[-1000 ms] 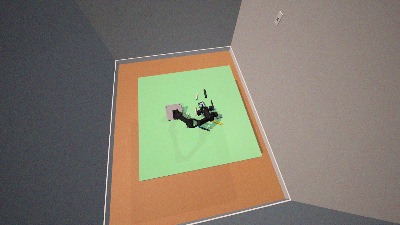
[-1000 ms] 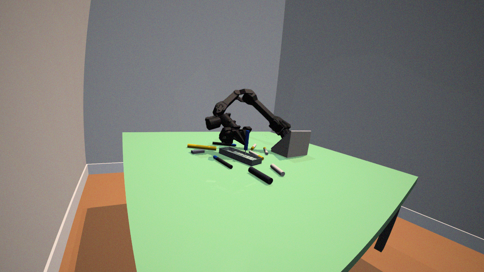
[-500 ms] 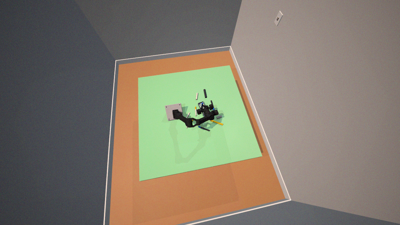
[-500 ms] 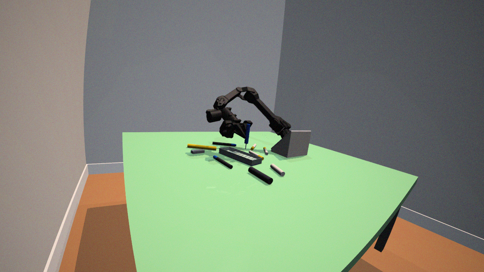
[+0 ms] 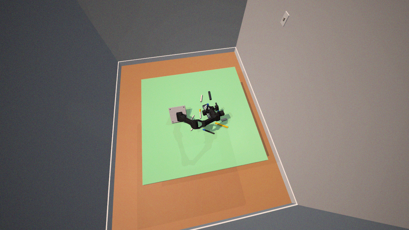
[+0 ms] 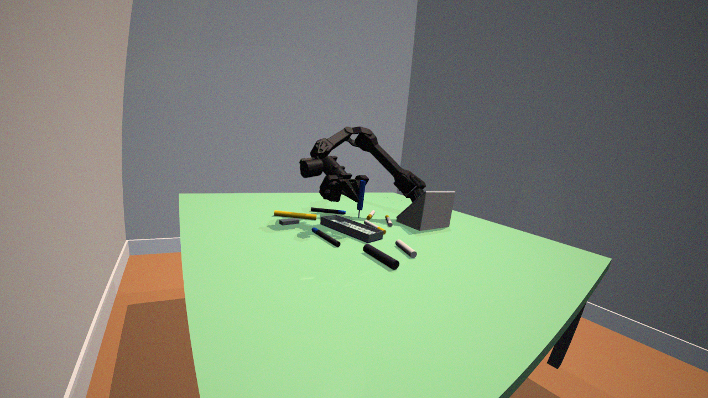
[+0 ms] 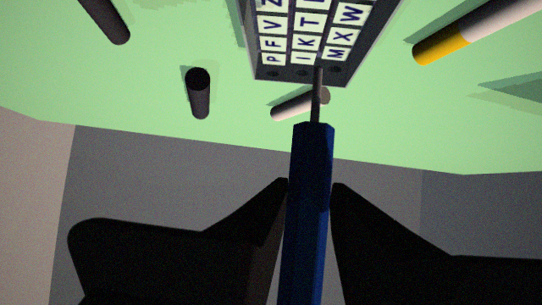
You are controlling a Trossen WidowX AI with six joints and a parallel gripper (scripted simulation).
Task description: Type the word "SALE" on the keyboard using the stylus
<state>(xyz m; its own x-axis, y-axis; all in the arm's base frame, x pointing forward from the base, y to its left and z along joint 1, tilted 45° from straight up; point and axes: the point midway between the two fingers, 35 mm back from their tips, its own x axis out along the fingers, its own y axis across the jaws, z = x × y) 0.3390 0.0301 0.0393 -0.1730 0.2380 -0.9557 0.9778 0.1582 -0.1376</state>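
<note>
Blue, faceted and thin-tipped, the stylus is clamped in the end effector.

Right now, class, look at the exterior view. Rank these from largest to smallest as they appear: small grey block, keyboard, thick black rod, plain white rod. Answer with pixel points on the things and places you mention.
1. Keyboard (image 5: 204,106) (image 6: 351,228) (image 7: 306,42)
2. Thick black rod (image 5: 210,95) (image 6: 380,256) (image 7: 199,99)
3. Plain white rod (image 5: 201,98) (image 6: 405,248) (image 7: 294,107)
4. Small grey block (image 5: 224,119) (image 6: 289,221)

Both rods lie nearer the camera than the block, so true sizes may differ.
</note>
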